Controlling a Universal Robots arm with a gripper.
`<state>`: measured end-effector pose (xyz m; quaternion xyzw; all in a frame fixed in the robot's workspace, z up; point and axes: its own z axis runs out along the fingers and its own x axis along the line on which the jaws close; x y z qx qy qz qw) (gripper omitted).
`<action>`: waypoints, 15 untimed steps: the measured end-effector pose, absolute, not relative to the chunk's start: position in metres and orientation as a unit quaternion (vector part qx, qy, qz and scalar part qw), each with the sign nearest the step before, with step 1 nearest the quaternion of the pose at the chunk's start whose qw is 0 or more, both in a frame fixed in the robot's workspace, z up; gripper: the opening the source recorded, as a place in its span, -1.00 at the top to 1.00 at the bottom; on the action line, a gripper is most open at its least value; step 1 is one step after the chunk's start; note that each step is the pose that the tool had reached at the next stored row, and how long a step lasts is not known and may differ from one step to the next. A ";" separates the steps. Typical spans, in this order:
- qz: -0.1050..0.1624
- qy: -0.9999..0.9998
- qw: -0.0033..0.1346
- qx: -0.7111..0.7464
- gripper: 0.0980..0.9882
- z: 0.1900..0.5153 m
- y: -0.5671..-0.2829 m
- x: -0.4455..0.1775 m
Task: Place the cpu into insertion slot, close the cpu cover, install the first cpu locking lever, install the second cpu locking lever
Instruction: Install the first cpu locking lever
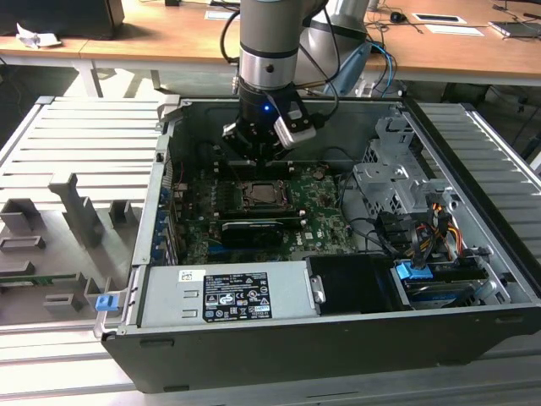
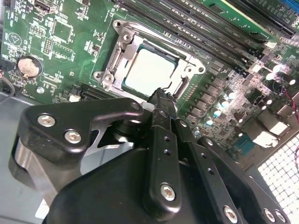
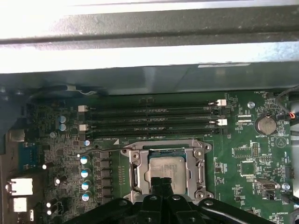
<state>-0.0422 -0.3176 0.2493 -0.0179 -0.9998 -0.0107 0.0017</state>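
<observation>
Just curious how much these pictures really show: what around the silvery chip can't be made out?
Second wrist view: the black gripper hides part of the thin silver metal cpu cover around the silvery-grey square cpu.
First wrist view: the gripper also blocks part of the cover.
Exterior view: cpu and cover are too small for detail; the grey arm hides some green motherboard.

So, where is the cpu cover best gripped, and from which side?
Probably by the outer edge nearest the gripper, from above: the cpu cover is a thin frame lying flat around the cpu, so only its rim gives the jaws a hold.
</observation>
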 end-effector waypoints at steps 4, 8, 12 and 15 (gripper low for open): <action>-0.011 -1.000 0.002 -0.008 0.98 0.249 -0.318 -0.042; -0.011 -1.000 0.002 0.003 0.98 0.249 -0.318 -0.042; -0.011 -0.999 0.002 0.046 0.98 0.249 -0.318 -0.042; -0.011 -0.998 0.003 0.070 0.98 0.249 -0.318 -0.042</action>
